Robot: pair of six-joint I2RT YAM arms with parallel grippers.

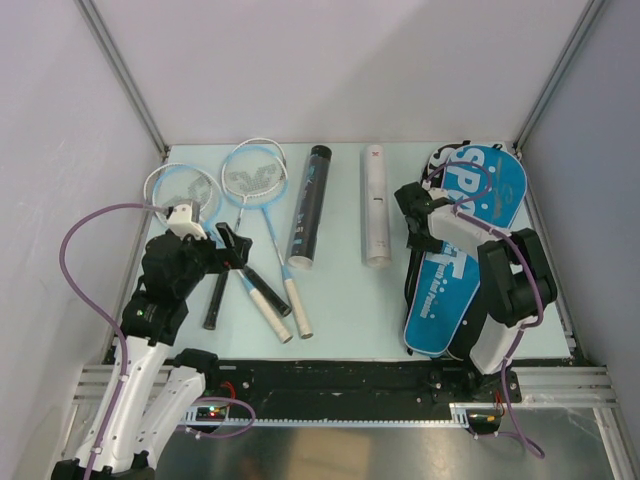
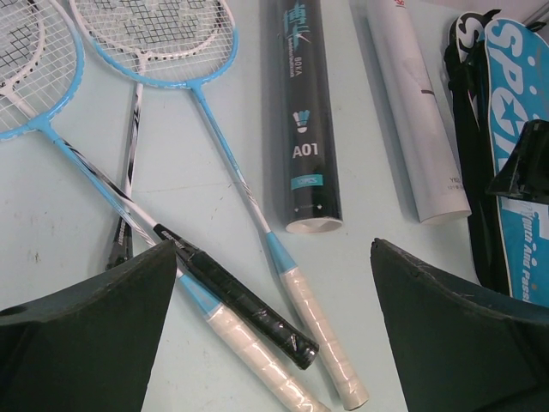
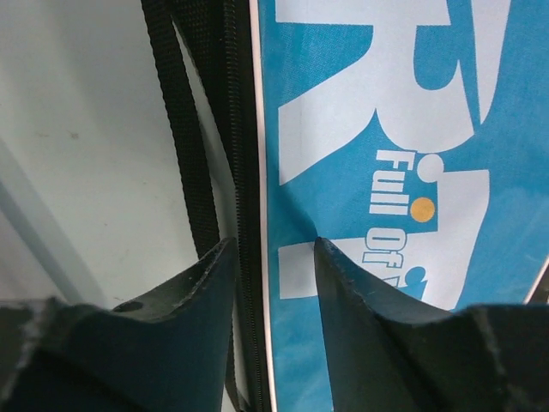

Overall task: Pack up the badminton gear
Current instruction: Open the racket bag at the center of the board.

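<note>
Four rackets lie crossed at the left of the table, with pale-blue and white heads (image 1: 255,172); two white handles (image 2: 322,335) and a black handle (image 2: 244,300) lie close together. My left gripper (image 1: 235,250) hovers wide open above those handles (image 2: 273,249), touching none. A long black tube (image 1: 310,205) lies beside them, open end (image 2: 313,225) toward me. On the right lies a blue racket bag (image 1: 470,240). My right gripper (image 3: 274,242) is down on its left edge, jaws half closed on either side of the black zipper (image 3: 244,129) and blue flap (image 3: 369,103), a gap still showing.
A white tube (image 1: 375,205) lies between the black tube and the bag. A black strap (image 3: 180,129) runs along the bag's zipper side. Metal frame posts and pale walls close in the table on three sides.
</note>
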